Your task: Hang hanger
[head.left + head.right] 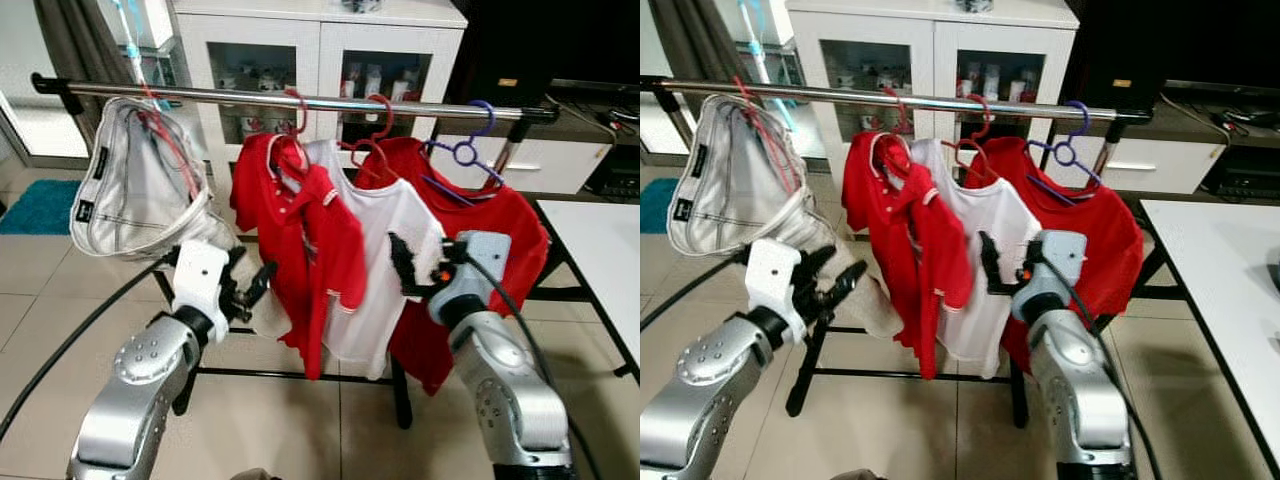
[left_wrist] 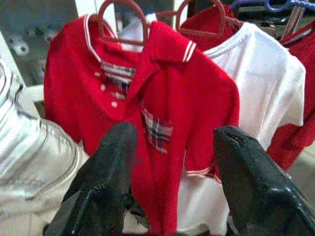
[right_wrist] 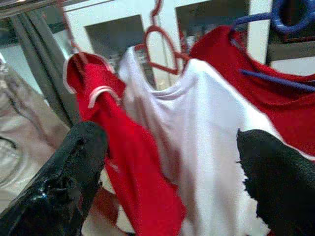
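Arms both raised toward rail (image 1: 300, 100); left hand (image 1: 245, 290) and right hand (image 1: 405, 265) open, empty.

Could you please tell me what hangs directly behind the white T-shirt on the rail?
Behind the white T-shirt hangs a plain red shirt on a purple plastic hanger. The white shirt and the right gripper cover its left part.
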Robot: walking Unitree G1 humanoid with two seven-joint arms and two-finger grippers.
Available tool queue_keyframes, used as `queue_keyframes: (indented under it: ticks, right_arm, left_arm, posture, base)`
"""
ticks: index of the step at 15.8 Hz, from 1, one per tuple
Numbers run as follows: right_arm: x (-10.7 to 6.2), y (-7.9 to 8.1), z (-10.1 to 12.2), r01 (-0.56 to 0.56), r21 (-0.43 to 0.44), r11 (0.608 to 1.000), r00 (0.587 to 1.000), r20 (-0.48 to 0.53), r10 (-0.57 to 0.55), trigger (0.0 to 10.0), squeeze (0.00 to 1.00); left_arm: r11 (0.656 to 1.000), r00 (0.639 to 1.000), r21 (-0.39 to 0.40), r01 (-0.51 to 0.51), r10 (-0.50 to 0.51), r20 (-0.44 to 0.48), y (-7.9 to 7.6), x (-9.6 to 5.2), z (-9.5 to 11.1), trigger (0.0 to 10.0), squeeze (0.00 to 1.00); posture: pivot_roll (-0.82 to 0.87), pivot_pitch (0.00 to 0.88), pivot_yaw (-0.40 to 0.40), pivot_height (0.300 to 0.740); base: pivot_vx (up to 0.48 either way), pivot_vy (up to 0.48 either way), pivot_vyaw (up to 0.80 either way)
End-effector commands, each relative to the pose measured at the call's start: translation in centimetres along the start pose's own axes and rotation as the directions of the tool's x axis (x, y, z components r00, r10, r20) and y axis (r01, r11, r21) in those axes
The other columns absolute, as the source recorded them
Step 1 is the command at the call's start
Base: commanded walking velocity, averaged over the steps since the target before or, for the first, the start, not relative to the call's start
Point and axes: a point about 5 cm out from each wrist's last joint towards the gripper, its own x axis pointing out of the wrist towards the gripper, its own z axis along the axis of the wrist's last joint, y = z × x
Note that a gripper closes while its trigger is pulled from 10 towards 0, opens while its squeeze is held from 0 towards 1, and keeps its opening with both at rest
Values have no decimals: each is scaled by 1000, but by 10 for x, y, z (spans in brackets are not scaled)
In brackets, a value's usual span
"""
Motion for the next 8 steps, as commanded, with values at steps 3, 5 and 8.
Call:
queue_keyframes:
  ticks: [3, 5, 8]
  right_arm:
    - [0, -4, 1, 21, -3, 1000, 1000, 3, -21, 10000, 1000]
    - [-2, -7, 1, 31, -3, 1000, 1000, 3, -31, 10000, 1000]
    - [-4, -3, -1, 12, -4, 1000, 1000, -10, -12, 10000, 1000]
  left_arm:
    - [997, 997, -75, -28, 33, 67, 8, 6, 15, 10000, 0]
    - [1000, 998, -16, -17, 18, 53, 6, 8, 14, 10000, 0]
    - [999, 999, -6, -35, 35, 26, 5, 3, 9, 10000, 0]
  posture:
    - [23, 0, 12, 740]
    - [24, 0, 11, 740]
    - [22, 0, 4, 740]
  base:
    - [0, 0, 0]
    - [0, 0, 0]
    - [0, 0, 0]
